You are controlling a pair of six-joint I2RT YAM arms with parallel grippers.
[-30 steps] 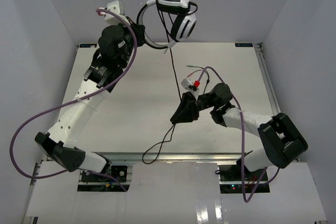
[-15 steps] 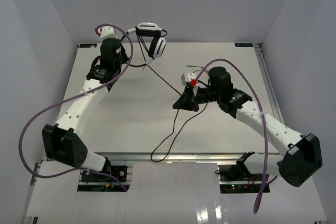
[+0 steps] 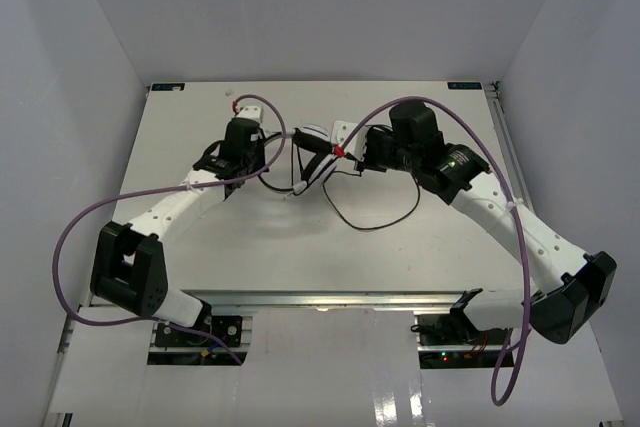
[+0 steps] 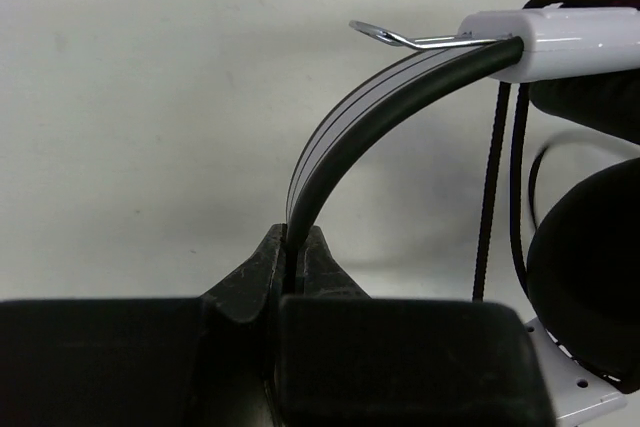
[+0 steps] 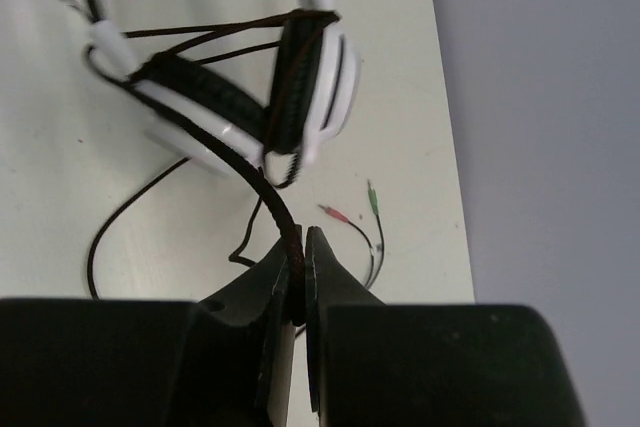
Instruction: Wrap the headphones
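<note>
Two pinches: my left gripper (image 4: 291, 247) clamps the headband (image 4: 340, 137), my right gripper (image 5: 301, 252) the cable (image 5: 268, 192); headphones (image 3: 314, 150) lie between them, mid-frame.

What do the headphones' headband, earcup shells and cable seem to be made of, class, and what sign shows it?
Headband: probably smooth black rubber or plastic; semi-gloss, fine lengthwise lines. Earcup shells: glossy white hard plastic, judging by sheen. Cable: likely braided fabric sleeve; matt, faintly woven look, though blurred.
</note>
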